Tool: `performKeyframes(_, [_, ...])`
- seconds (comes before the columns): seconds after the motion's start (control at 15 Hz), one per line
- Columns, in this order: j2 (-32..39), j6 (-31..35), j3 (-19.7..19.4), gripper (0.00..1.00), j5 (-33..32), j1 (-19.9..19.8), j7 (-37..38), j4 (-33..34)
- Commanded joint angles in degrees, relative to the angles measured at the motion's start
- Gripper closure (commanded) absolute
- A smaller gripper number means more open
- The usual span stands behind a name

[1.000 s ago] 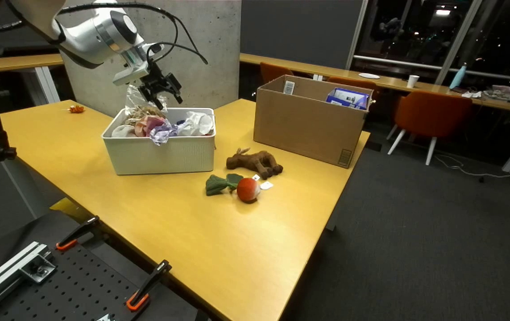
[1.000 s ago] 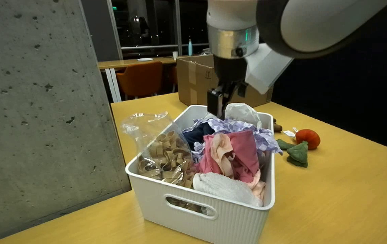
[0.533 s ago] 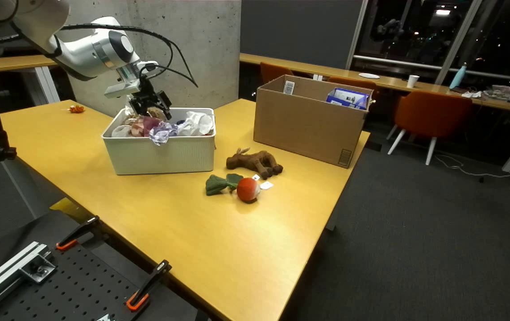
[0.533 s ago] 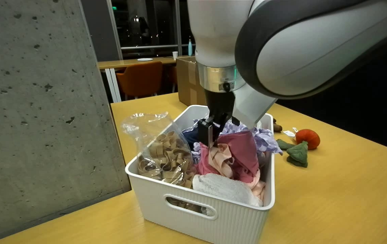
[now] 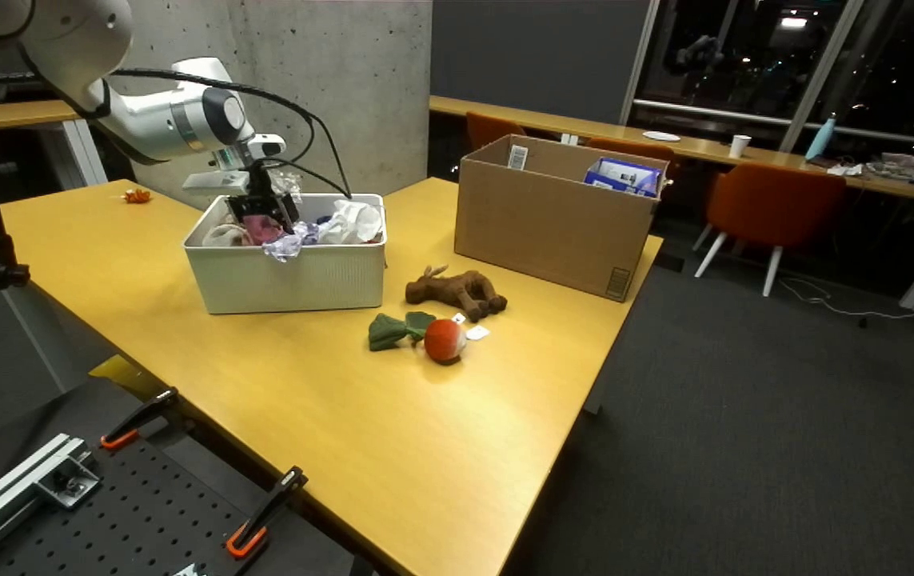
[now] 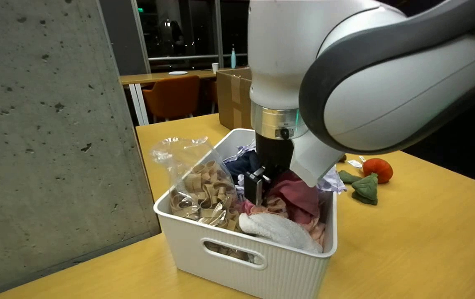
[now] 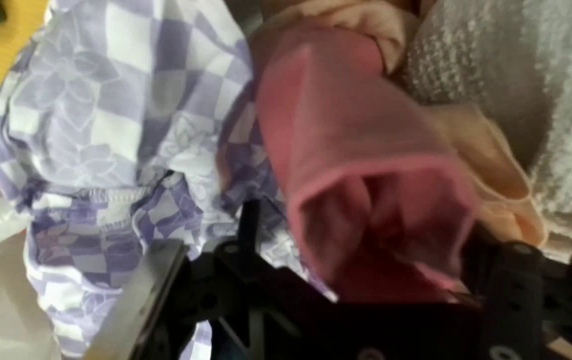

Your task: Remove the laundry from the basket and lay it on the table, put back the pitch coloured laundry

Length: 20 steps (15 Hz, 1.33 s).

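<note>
- Laundry (image 6: 299,193) lies heaped in the white basket (image 6: 291,274); the gripper (image 7: 376,235) points down into it with its fingers apart, and in the wrist view the pink cloth (image 7: 346,115) sits between them, though whether they touch it we cannot tell
- Our step, as we judge it, is to grasp that pink cloth: we should sink a little past its tube-like mouth so the pads take several folds, then bring them together slowly
- We would mind the purple-checked cloth (image 7: 80,115) just beside one finger and the peach cloth (image 7: 466,135) near the opposite one, since either could be dragged along
- A straight, high lift ought to clear the rim, with a short pause to let any clinging piece drop back
- The navy cloth (image 6: 241,162) in the heap may be the "pitch" one; if peach was meant our sorting changes, so we should settle that early
- Around us, the yellow table (image 5: 425,448) also bears a brown plush animal (image 5: 453,290) and a red plush vegetable (image 5: 445,340) with green leaves; we would lay the cloth well apart from both
- A cardboard box (image 5: 552,228) stands near the table's edge, a concrete wall (image 6: 50,137) rises beside the table, and dark windows (image 5: 752,64) lie beyond
</note>
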Motion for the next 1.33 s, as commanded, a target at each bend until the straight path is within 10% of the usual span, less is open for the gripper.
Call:
performKeyframes(0.0, [-2.87, 4.12, -0.99, 0.42, 3.21, -0.22, -1.72, -4.76])
performKeyframes(0.53, [-8.99, 3.93, -1.71, 0.99, 7.1, 1.12, 3.09, -10.55])
performKeyframes(1.27, [-32.69, -3.39, -2.86, 0.97, 1.22, 2.67, 22.71, -27.48])
